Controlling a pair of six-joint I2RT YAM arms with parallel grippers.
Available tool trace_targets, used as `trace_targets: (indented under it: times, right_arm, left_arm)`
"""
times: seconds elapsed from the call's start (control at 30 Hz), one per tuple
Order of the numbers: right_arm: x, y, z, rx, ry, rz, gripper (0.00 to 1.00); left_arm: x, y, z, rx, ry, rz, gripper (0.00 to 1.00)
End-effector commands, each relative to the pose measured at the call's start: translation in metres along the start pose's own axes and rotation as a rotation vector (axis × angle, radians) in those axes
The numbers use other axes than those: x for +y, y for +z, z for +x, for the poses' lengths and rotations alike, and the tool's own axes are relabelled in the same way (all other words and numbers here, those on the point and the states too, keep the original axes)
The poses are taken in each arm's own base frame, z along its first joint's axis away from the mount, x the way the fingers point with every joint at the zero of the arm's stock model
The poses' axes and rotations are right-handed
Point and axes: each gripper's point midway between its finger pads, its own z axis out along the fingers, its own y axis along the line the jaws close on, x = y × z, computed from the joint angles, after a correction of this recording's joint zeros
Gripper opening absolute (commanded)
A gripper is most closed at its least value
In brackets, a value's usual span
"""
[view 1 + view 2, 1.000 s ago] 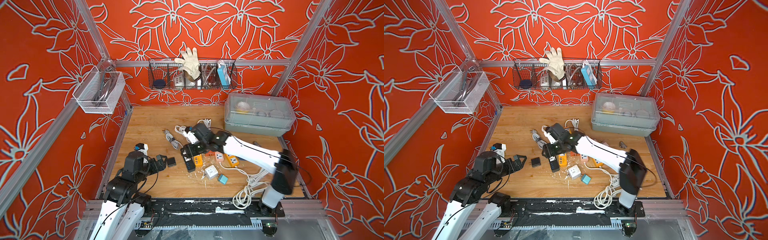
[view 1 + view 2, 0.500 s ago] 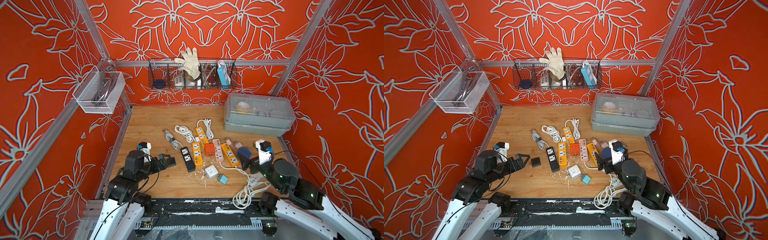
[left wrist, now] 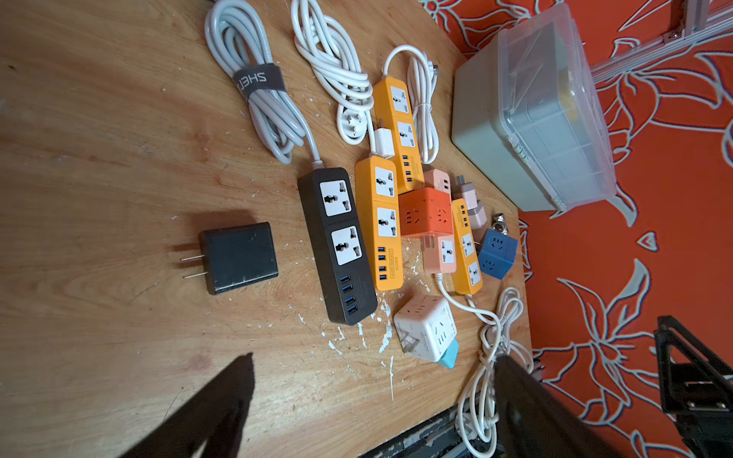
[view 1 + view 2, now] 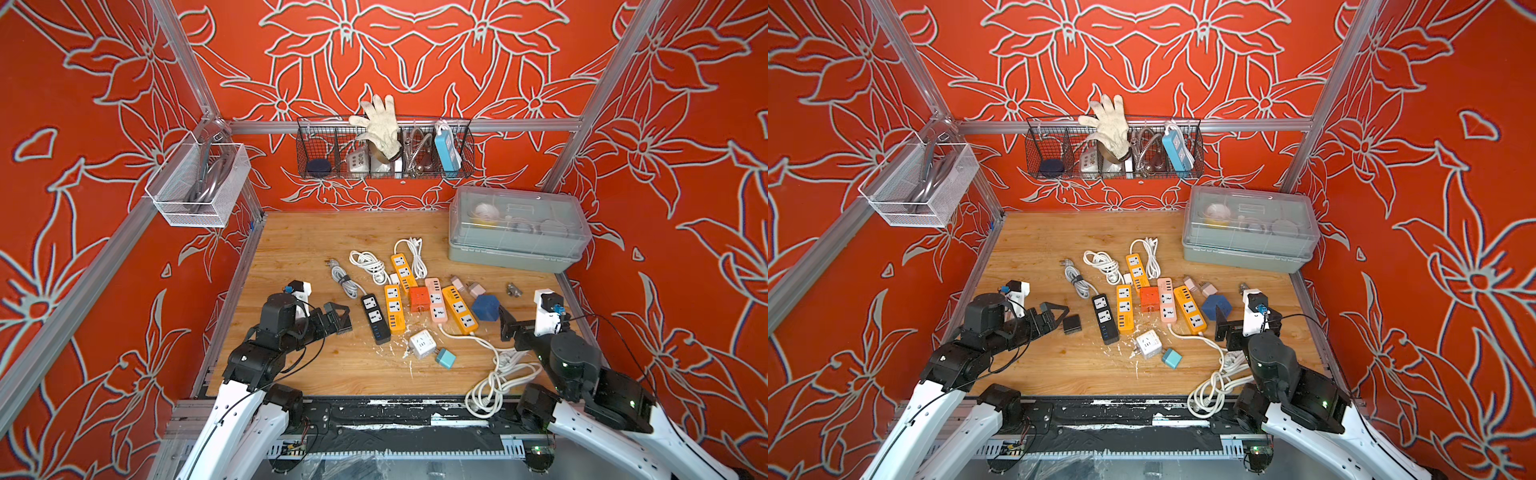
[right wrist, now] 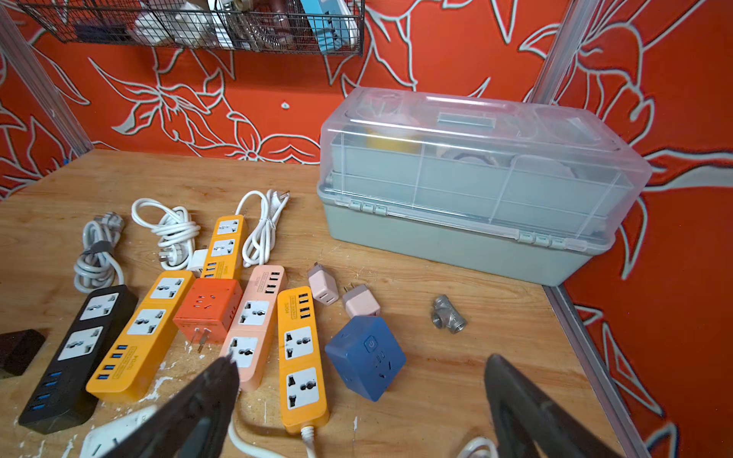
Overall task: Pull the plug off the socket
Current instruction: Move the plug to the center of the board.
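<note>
The black plug lies flat on the wooden table with its two prongs bare, apart from the black power strip, whose two sockets are empty. In a top view the plug sits just ahead of my left gripper, which is open and holds nothing. The strip lies left of the orange strips. In the left wrist view my left gripper has mostly bare table between its fingertips. My right gripper is open and empty at the front right, with the blue cube socket before its fingertips.
Orange strips, a pink strip, an orange cube, a white cube with a teal adapter against it, and coiled white cables crowd the middle. A lidded grey box stands back right.
My right arm has drawn back from over the black strip to the front right, and its jaws have opened wide. The left arm and the plug have hardly moved.
</note>
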Motion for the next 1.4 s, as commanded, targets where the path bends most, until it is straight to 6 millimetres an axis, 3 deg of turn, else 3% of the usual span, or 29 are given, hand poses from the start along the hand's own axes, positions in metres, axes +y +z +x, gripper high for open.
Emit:
trace_targets:
  times: [0.0, 0.13, 0.27, 0.47, 0.57, 0.67, 0.87, 1.03, 1.13, 1.2, 1.37]
  right_arm:
    - [0.012, 0.011, 0.012, 0.072, -0.011, -0.023, 1.00]
    - [0.024, 0.035, 0.020, 0.190, 0.023, -0.071, 1.00]
    - [0.015, 0.067, 0.020, 0.247, 0.129, -0.071, 1.00]
    - [-0.042, 0.112, 0.021, 0.250, 0.295, 0.089, 1.00]
    - [-0.074, 0.122, 0.025, 0.245, 0.253, 0.209, 1.00]
    - [-0.098, 0.135, 0.039, 0.236, 0.157, 0.293, 1.00]
    - [-0.134, 0.164, 0.079, 0.232, 0.169, 0.387, 1.00]
    - [-0.129, 0.198, 0.103, 0.175, 0.165, 0.324, 1.00]
    - [-0.098, 0.211, 0.104, 0.169, 0.049, 0.200, 1.00]
    - [-0.068, 0.209, 0.111, 0.054, -0.072, 0.140, 1.00]
    - [-0.081, 0.213, 0.110, 0.126, -0.048, 0.216, 1.00]
  left_arm:
    - [-0.005, -0.001, 0.000, -0.005, 0.012, 0.026, 0.93]
    - [-0.006, -0.003, -0.001, -0.010, 0.022, 0.024, 0.93]
    - [-0.007, -0.007, -0.003, -0.019, 0.040, 0.021, 0.93]
    - [-0.008, -0.011, -0.004, -0.028, 0.060, 0.011, 0.94]
    - [-0.007, -0.012, -0.004, -0.031, 0.073, 0.006, 0.94]
    - [-0.006, -0.013, -0.005, -0.039, 0.086, 0.001, 0.94]
    - [-0.005, -0.014, -0.004, -0.042, 0.110, -0.002, 0.94]
    - [-0.003, -0.010, -0.002, -0.017, 0.111, -0.016, 0.94]
    - [-0.004, -0.008, -0.008, -0.021, 0.121, -0.033, 0.94]
    - [-0.004, -0.004, -0.014, -0.033, 0.138, -0.049, 0.94]
    - [0.005, 0.012, -0.046, -0.111, 0.200, -0.147, 0.95]
